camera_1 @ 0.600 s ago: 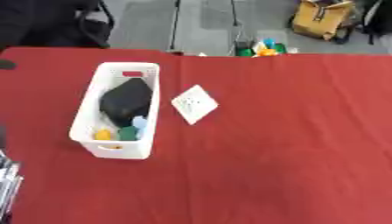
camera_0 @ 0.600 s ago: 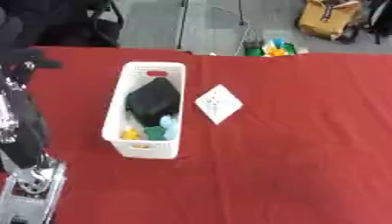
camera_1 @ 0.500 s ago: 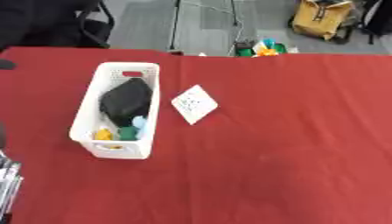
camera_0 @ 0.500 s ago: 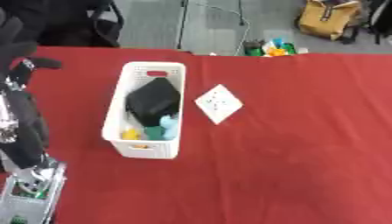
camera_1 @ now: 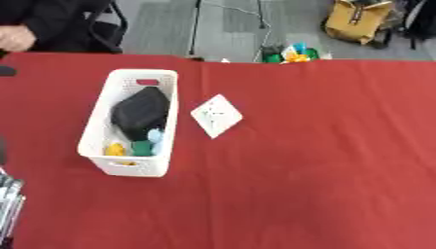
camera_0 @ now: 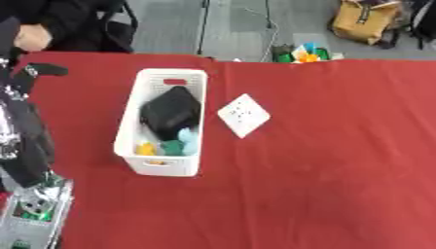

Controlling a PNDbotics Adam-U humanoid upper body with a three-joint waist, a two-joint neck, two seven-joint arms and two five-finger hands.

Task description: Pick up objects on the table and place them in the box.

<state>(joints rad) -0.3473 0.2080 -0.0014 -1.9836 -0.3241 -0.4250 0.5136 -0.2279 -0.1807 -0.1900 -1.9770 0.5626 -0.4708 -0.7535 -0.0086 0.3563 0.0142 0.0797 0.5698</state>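
A white slotted box stands on the red-covered bench, toward its left side, long axis running away from the robot. Inside the box lies a bulky black object filling the far half, and at the near end sit a small yellow piece, a green piece and a pale blue piece, close together. Just right of the box, apart from its wall, a flat white square card with a few dark dots lies on the cloth, turned corner-on like a diamond.

The robot's left arm runs along the view's left edge, left of the box; its left hand shows only as a dark shape near the view's top left corner, and I cannot tell how its fingers stand. The right hand is not visible in either view.

Beyond the bench's far edge, past the box, small colourful toys lie on the floor.
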